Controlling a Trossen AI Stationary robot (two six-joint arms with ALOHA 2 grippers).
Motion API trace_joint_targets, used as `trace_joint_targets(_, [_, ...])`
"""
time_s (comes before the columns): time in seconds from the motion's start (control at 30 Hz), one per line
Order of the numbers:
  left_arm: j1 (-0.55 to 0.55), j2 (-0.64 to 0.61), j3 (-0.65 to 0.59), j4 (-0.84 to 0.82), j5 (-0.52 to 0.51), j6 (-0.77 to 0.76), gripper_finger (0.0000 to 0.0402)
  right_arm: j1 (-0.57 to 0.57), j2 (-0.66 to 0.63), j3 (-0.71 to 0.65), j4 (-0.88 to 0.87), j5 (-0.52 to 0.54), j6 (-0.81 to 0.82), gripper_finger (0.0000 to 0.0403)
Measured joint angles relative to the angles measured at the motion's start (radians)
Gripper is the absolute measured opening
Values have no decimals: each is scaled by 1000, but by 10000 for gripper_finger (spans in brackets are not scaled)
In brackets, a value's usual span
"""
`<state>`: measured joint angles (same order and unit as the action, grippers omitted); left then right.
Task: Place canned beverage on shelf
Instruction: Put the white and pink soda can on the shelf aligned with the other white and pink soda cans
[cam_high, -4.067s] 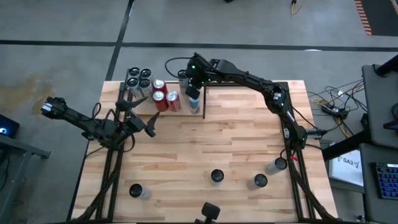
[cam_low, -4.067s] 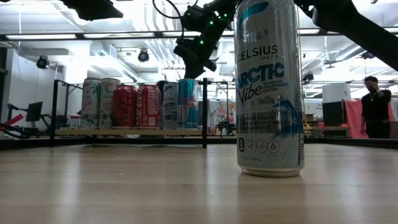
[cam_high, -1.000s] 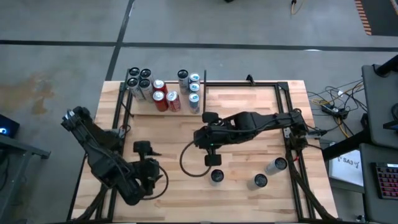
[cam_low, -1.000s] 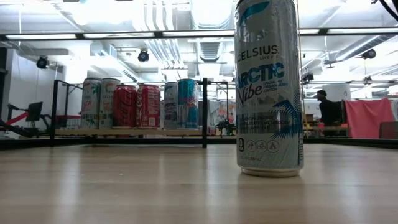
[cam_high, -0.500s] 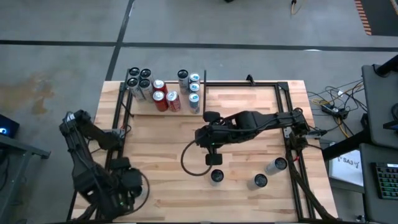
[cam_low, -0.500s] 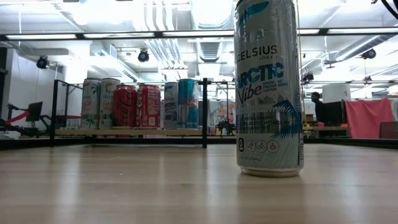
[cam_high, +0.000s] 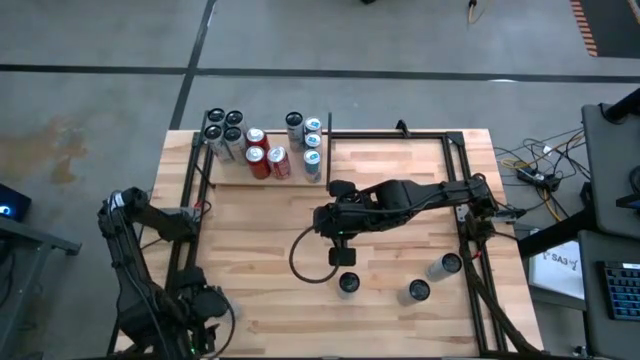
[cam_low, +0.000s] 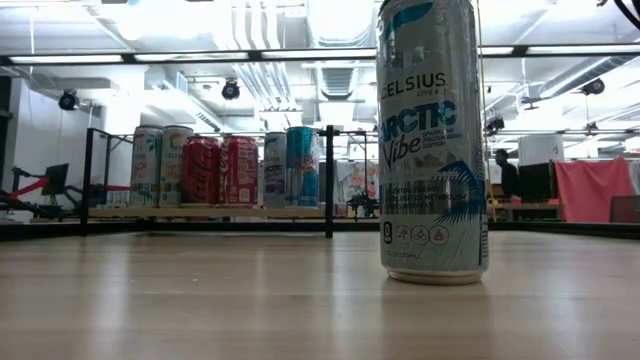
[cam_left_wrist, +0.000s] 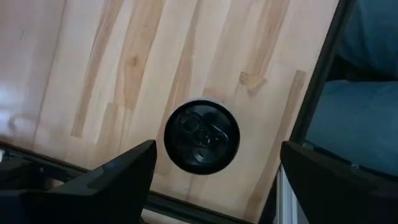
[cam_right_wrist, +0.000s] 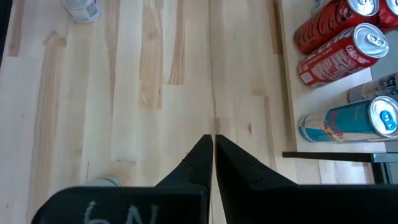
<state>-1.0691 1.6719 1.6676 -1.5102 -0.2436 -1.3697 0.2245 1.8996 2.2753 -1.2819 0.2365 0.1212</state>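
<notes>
The left gripper (cam_left_wrist: 211, 171) hangs over the table's near left corner, fingers spread wide and released, directly above a black-topped can (cam_left_wrist: 201, 135) standing there; in the high view the arm hides that can. The right gripper (cam_right_wrist: 214, 155) is clenched empty over mid-table. The shelf (cam_high: 262, 178) at far left carries several cans, partly overlapping one another.

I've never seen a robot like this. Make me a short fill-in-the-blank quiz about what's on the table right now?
1. The left gripper hovers with open fingers above a can with a ____ top.
2. The right gripper has its fingers ____.
3. The pale plywood shelf holds three ____ cola cans among silver ones.
4. The tall silver Celsius can stands ____ on the wooden table.

Missing words: black; shut; red; upright
</notes>
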Motion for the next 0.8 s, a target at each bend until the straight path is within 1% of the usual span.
trace_joint_targets(0.23, [-2, 35, 0, 7, 0, 51, 332, 0, 0, 0, 1, 0, 1, 9])
trace_joint_targets(0.37, [12, 48, 0, 7, 3, 59, 356, 0, 0, 0, 7, 0, 2, 9])
trace_joint_targets(0.5, [23, 56, 0, -4, 1, 20, 385, 0, 0, 0, 7, 0, 17, 9])
trace_joint_targets(0.63, [24, 66, 2, 19, 0, 14, 398, 0, 0, 0, 7, 0, 29, 9])
trace_joint_targets(0.8, [35, 90, 2, 29, 71, 19, 400, 0, 0, 0, 7, 0, 39, 9])
